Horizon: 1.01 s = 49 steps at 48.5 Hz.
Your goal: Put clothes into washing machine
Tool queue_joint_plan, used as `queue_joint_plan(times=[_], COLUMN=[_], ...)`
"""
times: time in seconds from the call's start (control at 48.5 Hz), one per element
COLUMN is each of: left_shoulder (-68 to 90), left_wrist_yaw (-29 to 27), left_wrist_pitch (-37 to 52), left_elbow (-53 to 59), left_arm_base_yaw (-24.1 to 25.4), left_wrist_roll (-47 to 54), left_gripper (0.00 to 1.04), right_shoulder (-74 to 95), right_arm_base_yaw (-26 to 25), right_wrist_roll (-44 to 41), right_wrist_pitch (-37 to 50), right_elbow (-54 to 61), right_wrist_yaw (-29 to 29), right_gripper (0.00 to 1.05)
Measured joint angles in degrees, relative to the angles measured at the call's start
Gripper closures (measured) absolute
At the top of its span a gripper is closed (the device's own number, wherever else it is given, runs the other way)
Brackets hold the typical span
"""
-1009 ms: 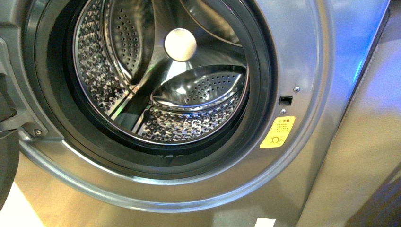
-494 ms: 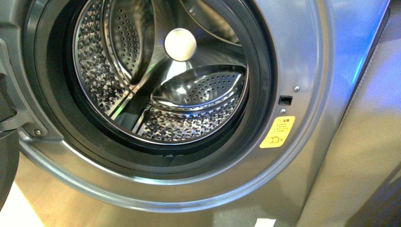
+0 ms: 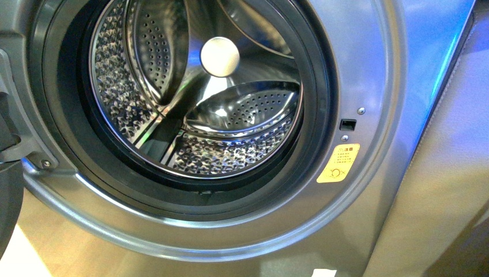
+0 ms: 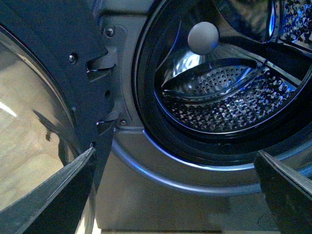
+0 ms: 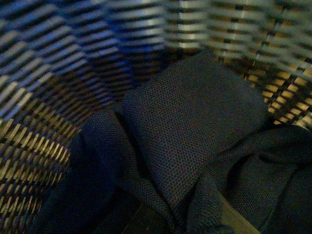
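The washing machine (image 3: 398, 86) fills the front view, silver-grey, its round porthole open onto the shiny perforated drum (image 3: 230, 144) inside a dark rubber gasket (image 3: 314, 115). Neither arm shows there. In the left wrist view the drum (image 4: 219, 97) lies ahead and my left gripper (image 4: 178, 187) is open and empty, low in front of the machine's lower front panel. In the right wrist view the dark navy clothes (image 5: 190, 131) lie bunched inside a woven wicker basket (image 5: 44, 97), and my right gripper (image 5: 187, 222) is shut on a fold of the clothes, its fingers mostly buried in fabric.
The washer door (image 4: 39, 122) hangs open on its hinge (image 4: 105, 61) to the left of the porthole. A yellow sticker (image 3: 338, 163) sits right of the gasket. Light wooden floor (image 3: 34, 248) shows below the machine.
The front view has shifted very slightly; the machine sits a few pixels lower in frame. Nothing else differs.
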<state>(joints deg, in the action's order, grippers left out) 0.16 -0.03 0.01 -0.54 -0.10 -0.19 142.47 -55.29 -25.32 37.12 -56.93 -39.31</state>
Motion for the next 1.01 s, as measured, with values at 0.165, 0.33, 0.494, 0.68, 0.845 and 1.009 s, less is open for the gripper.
queue_joint_plan(times=[0.165, 0.33, 0.494, 0.68, 0.845, 1.009], left_shoulder=[0.0, 0.0, 0.0, 0.0, 0.0, 0.0], left_wrist_yaw=[0.0, 0.0, 0.0, 0.0, 0.0, 0.0], left_wrist_pitch=[0.0, 0.0, 0.0, 0.0, 0.0, 0.0], left_elbow=[0.0, 0.0, 0.0, 0.0, 0.0, 0.0], left_arm_base_yaw=[0.0, 0.0, 0.0, 0.0, 0.0, 0.0], left_wrist_roll=[0.0, 0.0, 0.0, 0.0, 0.0, 0.0], left_gripper=[0.07, 0.07, 0.07, 0.07, 0.07, 0.07], right_shoulder=[-11.3, -23.12, -32.89, -42.93, -51.58, -56.46], right_arm_base_yaw=[-0.07, 0.39, 0.85, 1.01, 1.18, 2.43], right_wrist_roll=[-0.42, 1.29, 4.15, 8.17, 14.25, 20.06], right_wrist_pitch=[7.43, 11.56, 11.43, 10.05, 8.22, 7.26], right_elbow=[9.27, 15.47, 17.51, 17.29, 11.34, 4.0], right_wrist_yaw=[-3.91, -7.87, -11.15, -14.21, -16.35, -17.42], right_gripper=[0.98, 0.98, 0.98, 0.98, 0.98, 0.98])
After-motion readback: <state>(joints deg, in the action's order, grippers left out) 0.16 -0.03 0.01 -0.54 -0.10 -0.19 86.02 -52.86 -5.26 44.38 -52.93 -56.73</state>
